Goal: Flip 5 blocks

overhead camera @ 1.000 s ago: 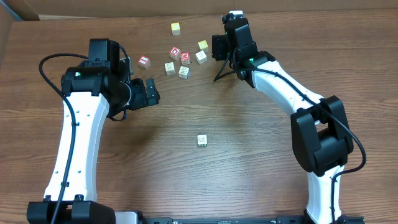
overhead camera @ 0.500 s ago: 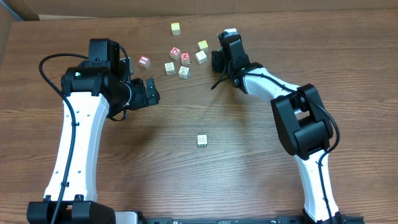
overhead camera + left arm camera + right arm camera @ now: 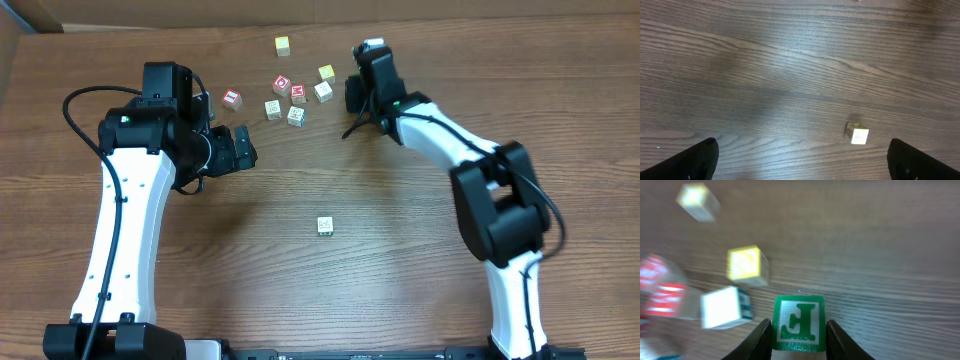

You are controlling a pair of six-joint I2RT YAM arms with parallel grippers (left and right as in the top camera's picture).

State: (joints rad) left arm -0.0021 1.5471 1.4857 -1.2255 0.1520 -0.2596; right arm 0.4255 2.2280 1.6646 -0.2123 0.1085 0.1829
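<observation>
1. The far edge of the bench (image 3: pixel 420 250) runs along the top of the overhead view. A yellow block (image 3: pixel 283 45) lies nearest that edge, and the rest of the cluster sits just in front of it.
2. The middle and near side are open wood, where one lone pale block (image 3: pixel 325 225) stands well apart from both arms.
3. The left claw (image 3: pixel 242 147) hangs wide open over bare wood with nothing between its fingers.
4. The right claw (image 3: pixel 799 330) is closing on the green block (image 3: pixel 799 317), with a finger at each of two opposite sides. It is at the right end of the cluster, just beside a white block (image 3: pixel 722 307) and a yellow-green block (image 3: pixel 745 262).
5. The green block's lettered face points at the wrist camera, its edges square with the fingers. It is a cube, all sides alike. I cannot tell whether it touches the bench.
6. The red-faced block (image 3: pixel 232 98) sits at the cluster's left end. The two pale blocks (image 3: pixel 273 108) (image 3: pixel 295 115) lie side by side near the red D cube (image 3: pixel 282 84) and red M cube (image 3: pixel 298 95).
</observation>
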